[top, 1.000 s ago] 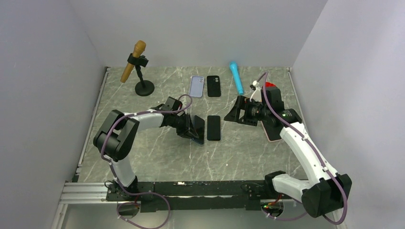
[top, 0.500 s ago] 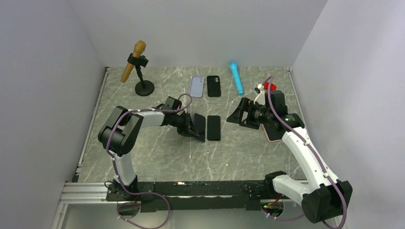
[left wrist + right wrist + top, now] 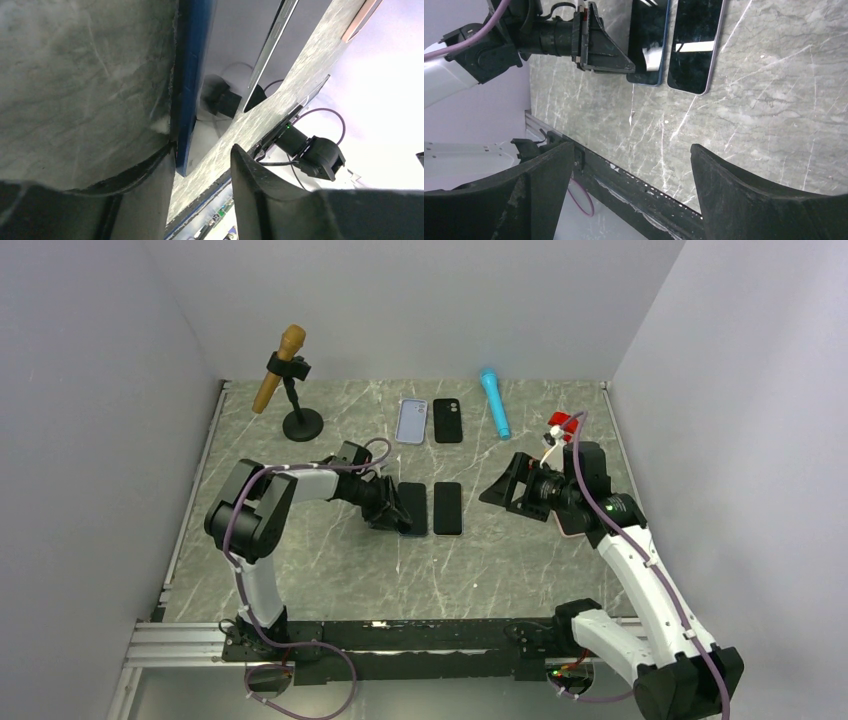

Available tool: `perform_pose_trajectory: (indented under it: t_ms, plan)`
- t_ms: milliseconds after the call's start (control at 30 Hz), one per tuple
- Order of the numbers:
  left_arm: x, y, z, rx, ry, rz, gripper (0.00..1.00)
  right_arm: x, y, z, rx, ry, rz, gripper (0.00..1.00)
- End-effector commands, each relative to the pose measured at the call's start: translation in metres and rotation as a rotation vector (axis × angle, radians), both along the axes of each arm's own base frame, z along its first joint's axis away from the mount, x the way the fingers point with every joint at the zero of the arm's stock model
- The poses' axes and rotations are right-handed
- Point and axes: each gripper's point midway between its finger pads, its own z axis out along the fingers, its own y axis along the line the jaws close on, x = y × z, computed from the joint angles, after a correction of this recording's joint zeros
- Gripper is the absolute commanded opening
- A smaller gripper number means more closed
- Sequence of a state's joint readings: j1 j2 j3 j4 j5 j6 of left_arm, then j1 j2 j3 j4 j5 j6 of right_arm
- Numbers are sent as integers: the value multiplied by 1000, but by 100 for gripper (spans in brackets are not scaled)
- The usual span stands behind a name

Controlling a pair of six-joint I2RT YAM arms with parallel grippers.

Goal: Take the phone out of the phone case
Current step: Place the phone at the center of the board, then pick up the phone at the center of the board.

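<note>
Apparently left pincer (image 3: pixel 395 512) part-open astride dark-blue-rimmed phone, flat on grey marbled tabletop (image 3: pixel 330 560), letting go, not clamping; right pincer (image 3: pixel 502 483) wide, empty, hovering aside, giving room.

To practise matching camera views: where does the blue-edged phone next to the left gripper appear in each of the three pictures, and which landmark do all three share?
Top external: blue-edged phone, centre, the left one of a dark pair.
Left wrist: the phone is upper centre, seen edge-on.
Right wrist: the phone is at the top edge, centre.
Shared landmark: the silver-edged phone lying beside it in all three.
</note>
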State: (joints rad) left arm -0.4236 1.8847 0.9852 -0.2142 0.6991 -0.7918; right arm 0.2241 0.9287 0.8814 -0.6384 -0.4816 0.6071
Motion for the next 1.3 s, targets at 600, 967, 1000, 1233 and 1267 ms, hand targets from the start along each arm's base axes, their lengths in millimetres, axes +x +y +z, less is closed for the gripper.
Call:
perform_pose_trajectory:
  t_ms: [600,967,1000,1233,1267]
  plan:
    - [-58,46,58,166,-183,-32,76,38,-101,-28,-278,162,-643,86]
    - [-80,46,109,102,-340,-119,76,52,-204,-54,-294,285,-1059,77]
    - [-82,47,114,98,-351,-130,76,50,-216,-57,-295,296,-1104,77]
    - [-91,41,136,13,-401,-179,77,64,-253,-96,-221,348,-1191,79]
    - [-92,39,138,-4,-404,-184,77,70,-253,-104,-193,349,-1149,80]
